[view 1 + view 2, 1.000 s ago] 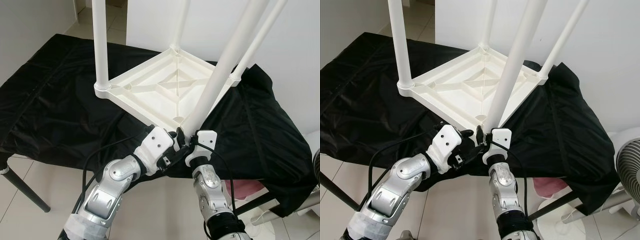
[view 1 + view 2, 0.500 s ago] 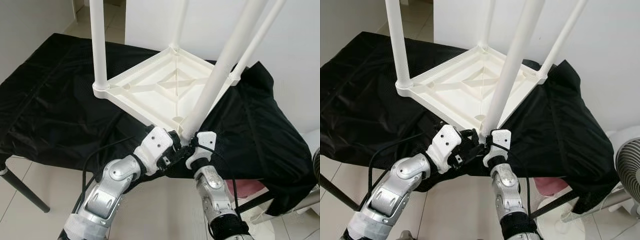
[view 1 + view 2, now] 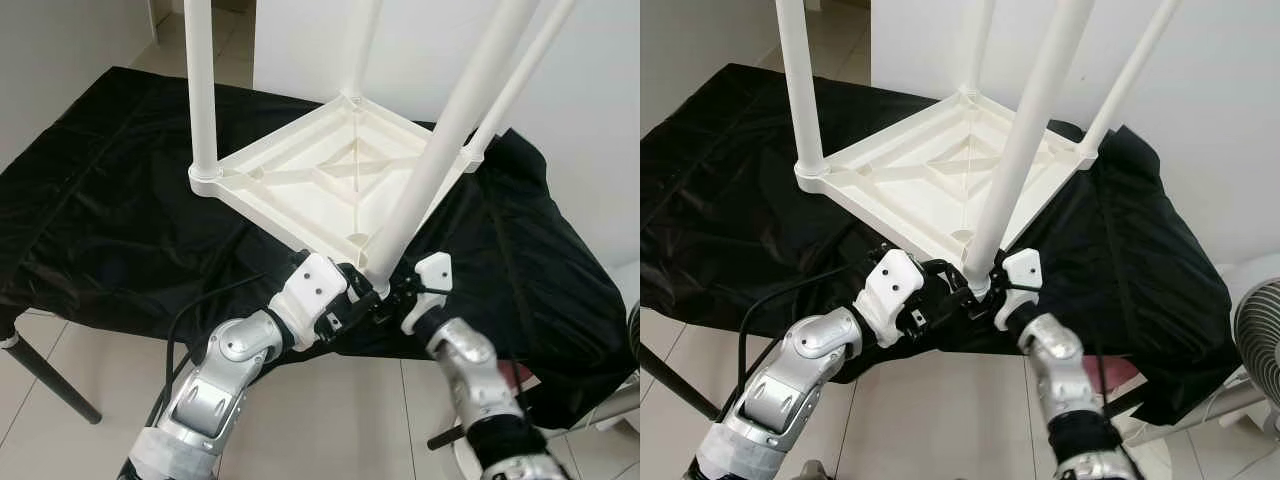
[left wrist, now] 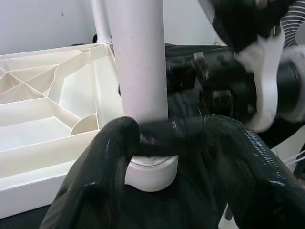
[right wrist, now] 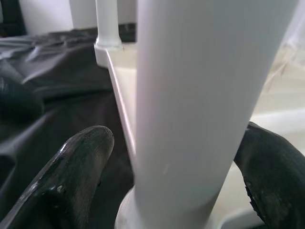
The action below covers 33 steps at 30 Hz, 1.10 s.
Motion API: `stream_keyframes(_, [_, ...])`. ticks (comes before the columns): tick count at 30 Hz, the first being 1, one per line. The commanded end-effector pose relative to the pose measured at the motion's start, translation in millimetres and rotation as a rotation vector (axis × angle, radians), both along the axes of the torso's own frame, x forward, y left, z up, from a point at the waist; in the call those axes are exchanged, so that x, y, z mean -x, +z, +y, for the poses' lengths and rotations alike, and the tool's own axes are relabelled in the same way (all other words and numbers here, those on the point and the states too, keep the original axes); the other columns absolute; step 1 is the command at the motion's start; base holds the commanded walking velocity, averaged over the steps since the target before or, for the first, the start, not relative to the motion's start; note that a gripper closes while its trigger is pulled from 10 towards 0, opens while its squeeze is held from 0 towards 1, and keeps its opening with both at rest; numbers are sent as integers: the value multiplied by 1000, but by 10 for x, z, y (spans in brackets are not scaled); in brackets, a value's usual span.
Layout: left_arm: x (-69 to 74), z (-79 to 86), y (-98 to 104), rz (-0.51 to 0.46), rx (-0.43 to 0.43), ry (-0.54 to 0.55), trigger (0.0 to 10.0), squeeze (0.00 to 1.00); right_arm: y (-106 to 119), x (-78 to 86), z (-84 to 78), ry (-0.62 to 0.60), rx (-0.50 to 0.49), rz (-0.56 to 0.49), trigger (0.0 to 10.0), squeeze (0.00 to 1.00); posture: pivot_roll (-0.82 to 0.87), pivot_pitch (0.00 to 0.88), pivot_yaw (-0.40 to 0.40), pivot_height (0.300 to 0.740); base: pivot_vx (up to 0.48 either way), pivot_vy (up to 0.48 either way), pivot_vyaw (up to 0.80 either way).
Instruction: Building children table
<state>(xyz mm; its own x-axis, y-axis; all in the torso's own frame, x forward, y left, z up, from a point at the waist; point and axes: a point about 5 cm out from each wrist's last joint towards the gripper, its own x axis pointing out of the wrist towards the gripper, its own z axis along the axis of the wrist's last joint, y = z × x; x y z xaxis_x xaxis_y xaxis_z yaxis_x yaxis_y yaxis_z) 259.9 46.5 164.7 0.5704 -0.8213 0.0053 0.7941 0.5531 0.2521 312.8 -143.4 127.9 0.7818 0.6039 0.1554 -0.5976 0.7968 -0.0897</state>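
Tabletop (image 3: 300, 175), white plastic, lies upside down on a bench draped in black cloth (image 3: 110, 200), ribbed underside up, four white legs rising from its corners and cut off by the top edge of the eye views. Near leg (image 3: 420, 180) stands tilted in the corner socket (image 3: 975, 287) closest to the robot. Left tool (image 3: 940, 290) sits at that socket; its wrist view shows both black fingers (image 4: 105, 162) open at the leg's base just above the socket, not closed on it. Right tool (image 3: 395, 295) meets the same leg from the other side; in its wrist view the fingers (image 5: 76, 167) flank the leg, gaps visible on both sides, so spread and contact not confirmed. Socket joint itself is largely hidden behind the fingers and blurred. Fan (image 3: 1260, 330) partly cut off at right edge.
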Motion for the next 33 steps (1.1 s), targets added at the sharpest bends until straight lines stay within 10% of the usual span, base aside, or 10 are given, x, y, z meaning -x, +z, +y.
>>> stream_keyframes(1, [5, -25, -16, -6, 0, 13, 10000, 0, -62, 3, -25, 31, 16, 36, 10000, 0, 87, 22, -145, 740, 0, 0, 0])
stream_keyframes(9, [-2, -18, -8, -9, 1, 17, 10000, 0, -30, -176, -5, 125, 110, 56, 10000, 0, 93, 25, -135, 740, 0, 0, 0])
stream_keyframes(11, [-16, 3, 5, -13, 1, 27, 10000, 0, -35, -206, -45, 134, 125, 65, 0, 0, 97, 29, -136, 740, 0, 0, 0])
stream_keyframes(23, [-31, -22, 22, -17, 10, 28, 10000, 0, -34, -219, -167, 144, 139, 73, 0, 0, 86, 30, -128, 740, 0, 0, 0])
stream_keyframes(24, [-30, -26, 19, -17, 9, 24, 10000, 0, -32, -224, -177, 129, 132, 70, 10000, 0, 81, 30, -126, 740, 0, 0, 0])
stream_keyframes(33, [-35, -39, 16, -15, 9, 12, 10000, 0, -69, -185, -189, 56, 111, 70, 10000, 0, 74, 34, -123, 740, 0, 0, 0])
